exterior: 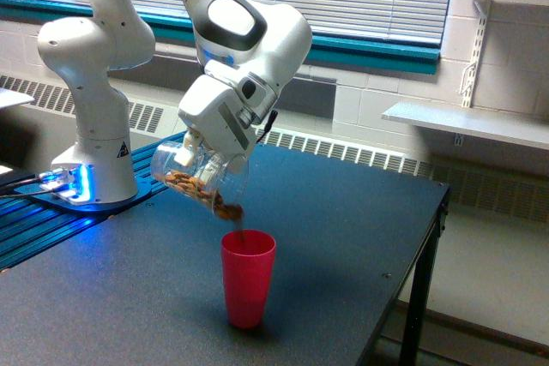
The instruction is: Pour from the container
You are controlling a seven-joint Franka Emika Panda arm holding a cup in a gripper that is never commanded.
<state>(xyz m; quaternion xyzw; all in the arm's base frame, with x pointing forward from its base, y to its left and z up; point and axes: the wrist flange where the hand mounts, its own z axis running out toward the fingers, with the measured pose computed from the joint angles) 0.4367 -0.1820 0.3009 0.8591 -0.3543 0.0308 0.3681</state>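
Clearly, the pouring step is under way. The fingers [199, 153] are closed on the container [199, 181], a clear cup gripped around its body just below the white hand of the arm [225, 113]; the fingers themselves are largely masked by the hand and the see-through wall, so only a pale fingertip at the cup's upper side can be made out. The container is held above the desk [343, 237], tipped steeply so that its base sits toward ten o'clock and its mouth toward four o'clock. Brown nuts [196, 186] are gathered along the lower wall and crowded at the lip, and a few appear to be dropping from it.

Directly beneath the lip, at about five o'clock from the fingers, a red cup [248, 278] stands upright on the desk. The lip is near the red cup's rim but not touching it. A fair share of the nuts is judged to be left inside, so the task seems partly done.

For the next move, a little more tilt would probably be called for, with the lip kept centred over the red cup so that nothing bounces off its rim onto the desk.

At nine o'clock from the container, well apart, the arm's base [90, 152] is mounted on a blue-lit rail.
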